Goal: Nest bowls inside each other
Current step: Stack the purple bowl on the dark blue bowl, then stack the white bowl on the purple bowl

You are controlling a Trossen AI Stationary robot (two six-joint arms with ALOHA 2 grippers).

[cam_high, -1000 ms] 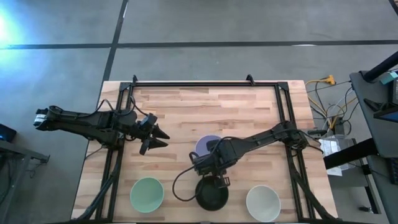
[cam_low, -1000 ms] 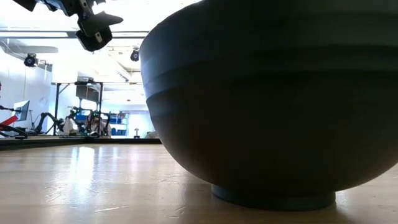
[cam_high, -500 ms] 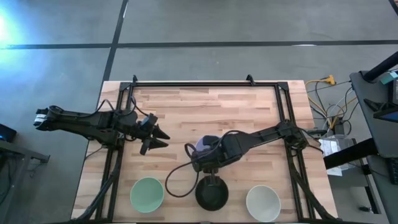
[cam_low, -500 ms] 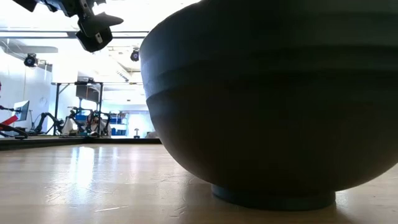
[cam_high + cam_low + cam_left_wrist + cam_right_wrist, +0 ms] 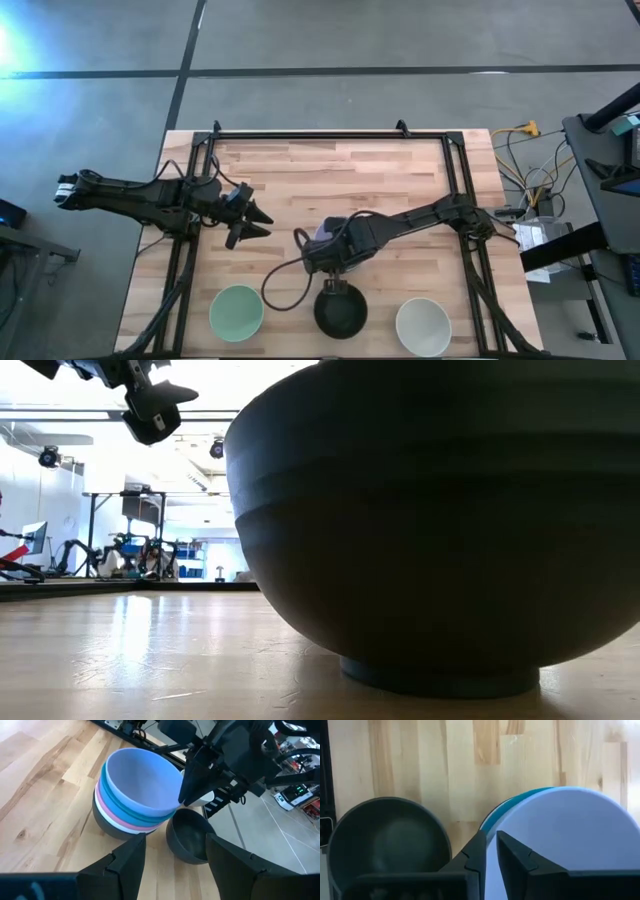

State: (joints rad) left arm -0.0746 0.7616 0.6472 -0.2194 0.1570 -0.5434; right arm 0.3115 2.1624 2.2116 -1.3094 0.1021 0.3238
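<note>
A stack of several nested bowls stands mid-table, with a lavender bowl on top. The stack also shows in the high view. A black bowl stands right beside it toward the near edge and fills the low view. My right gripper is at the lavender bowl's near rim, its fingers almost together; it also shows in the left wrist view. My left gripper waits open and empty above the table's left part, facing the stack. My right gripper has the lavender bowl's rim between its two fingers, on the side facing the black bowl. One finger is inside the bowl and one outside. The fingers come from above, slanting down. The bowl sits nested in the stack, level.
A pale green bowl and a white bowl stand near the table's near edge, left and right of the black bowl. A black frame runs around the table. The far half of the wood shows bare.
My right arm has shifted a little toward the table's left and far edges, from over the black bowl's far rim to the stack, and now covers more of the lavender bowl. Its cable loop has swung left. The bowls have stayed in place.
</note>
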